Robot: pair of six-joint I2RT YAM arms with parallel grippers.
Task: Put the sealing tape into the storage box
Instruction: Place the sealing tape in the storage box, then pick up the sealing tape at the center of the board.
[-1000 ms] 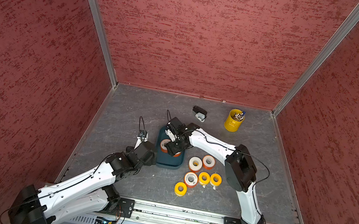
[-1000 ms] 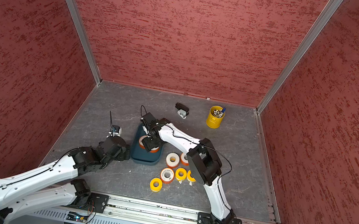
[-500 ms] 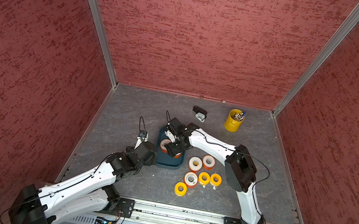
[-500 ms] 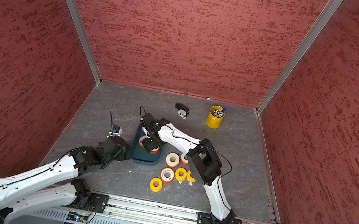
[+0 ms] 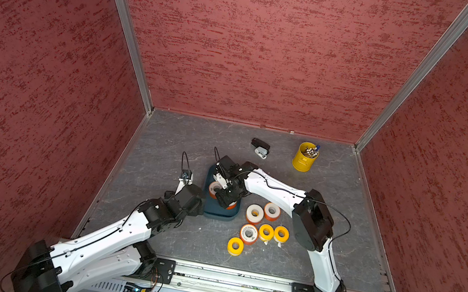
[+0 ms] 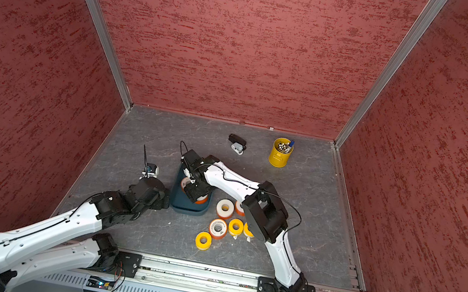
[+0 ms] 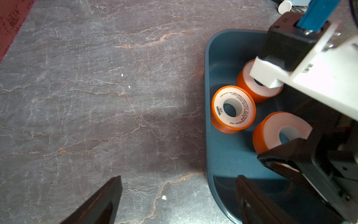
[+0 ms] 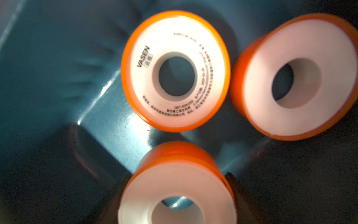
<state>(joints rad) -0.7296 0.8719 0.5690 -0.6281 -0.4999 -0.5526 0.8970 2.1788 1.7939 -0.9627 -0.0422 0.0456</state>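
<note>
The storage box (image 5: 216, 213) (image 7: 224, 155) is a shallow teal tray at mid-floor. Three orange sealing tape rolls are inside it. A labelled roll (image 7: 232, 109) (image 8: 175, 71) and a plain one (image 7: 257, 91) (image 8: 294, 85) lie flat. My right gripper (image 5: 225, 195) (image 8: 177, 195) is shut on the third roll (image 8: 177, 184) (image 7: 279, 130), low in the box. My left gripper (image 7: 179, 180) (image 5: 200, 202) stands open and empty at the box's left rim, one finger over the floor and one over the box corner. Three more orange rolls (image 5: 255, 214) and three yellow rolls (image 5: 266, 232) lie on the floor to the right of the box.
A yellow pen cup (image 5: 305, 157) stands at the back right, with a black-and-white stapler-like item (image 5: 260, 147) to its left. Red walls close in three sides and a metal rail (image 5: 235, 278) runs along the front. Grey marbled floor (image 7: 96, 97) lies left of the box.
</note>
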